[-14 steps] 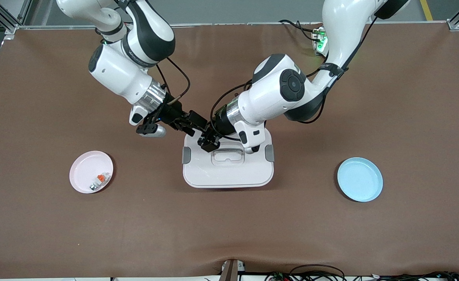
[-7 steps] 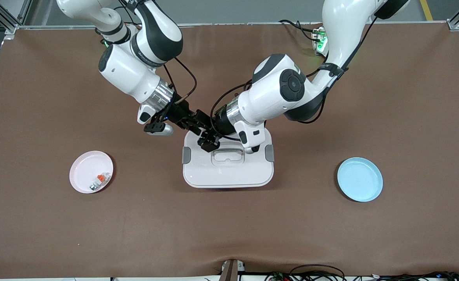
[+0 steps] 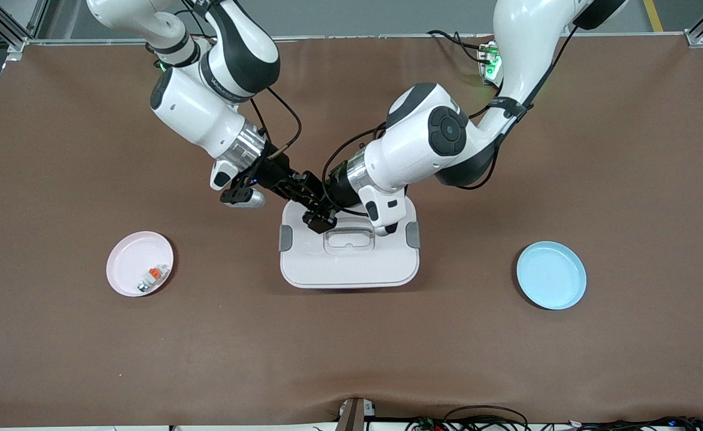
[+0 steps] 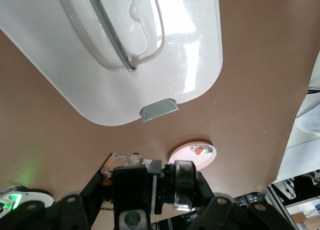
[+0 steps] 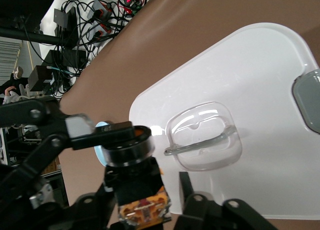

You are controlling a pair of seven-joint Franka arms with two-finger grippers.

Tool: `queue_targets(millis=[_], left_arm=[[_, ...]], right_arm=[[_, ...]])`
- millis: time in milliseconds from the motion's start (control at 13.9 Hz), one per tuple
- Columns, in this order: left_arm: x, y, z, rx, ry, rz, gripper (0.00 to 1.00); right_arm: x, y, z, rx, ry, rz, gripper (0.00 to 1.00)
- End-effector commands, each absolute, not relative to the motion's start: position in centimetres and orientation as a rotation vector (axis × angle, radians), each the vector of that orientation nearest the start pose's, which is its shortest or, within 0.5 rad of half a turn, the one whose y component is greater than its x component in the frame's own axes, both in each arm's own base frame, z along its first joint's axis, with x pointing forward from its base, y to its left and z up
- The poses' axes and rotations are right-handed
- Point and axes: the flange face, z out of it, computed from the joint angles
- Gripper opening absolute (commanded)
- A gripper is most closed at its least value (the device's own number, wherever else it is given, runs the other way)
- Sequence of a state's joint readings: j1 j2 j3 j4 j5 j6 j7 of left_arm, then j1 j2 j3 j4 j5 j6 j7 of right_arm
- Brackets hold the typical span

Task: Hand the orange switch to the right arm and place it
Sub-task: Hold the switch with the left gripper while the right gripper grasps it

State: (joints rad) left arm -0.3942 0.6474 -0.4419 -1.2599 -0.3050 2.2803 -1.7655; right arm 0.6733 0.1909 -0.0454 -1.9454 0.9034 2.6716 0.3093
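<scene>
The orange switch [image 3: 313,206] hangs in the air over the white lidded container [image 3: 351,269], at its edge toward the robots. My left gripper [image 3: 320,219] is shut on it at the round cap end. In the left wrist view the left gripper [image 4: 137,189] clamps the switch [image 4: 183,185]. My right gripper [image 3: 304,193] meets it from the right arm's side. In the right wrist view the right gripper [image 5: 142,200] is open, and its fingers straddle the switch's black body [image 5: 135,182], with a gap on one side.
A pink plate [image 3: 130,263] toward the right arm's end holds a small whitish-silver piece with an orange tab [image 3: 152,276]. A light blue plate [image 3: 551,275] lies toward the left arm's end. The container's lid has a clear handle [image 3: 349,238].
The right arm has moved in toward the left gripper, so its fingers now lie around the switch. The left arm has held still with the switch.
</scene>
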Motion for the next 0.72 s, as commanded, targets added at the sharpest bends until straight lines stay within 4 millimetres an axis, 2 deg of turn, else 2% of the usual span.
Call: queue_targets(millis=[0,649], left_arm=[[57.31,-50.85,45.97,2.066,1.467,-0.520,0.00],[57.12,-50.93,46.46,2.064,1.462,-0.519,0.00]], right_arm=[[52.58,35.79,44.00,-2.307,0.504,-0.190,0.00],[52.48,36.06,44.07,-2.302,0.513,-0.184,0.00]])
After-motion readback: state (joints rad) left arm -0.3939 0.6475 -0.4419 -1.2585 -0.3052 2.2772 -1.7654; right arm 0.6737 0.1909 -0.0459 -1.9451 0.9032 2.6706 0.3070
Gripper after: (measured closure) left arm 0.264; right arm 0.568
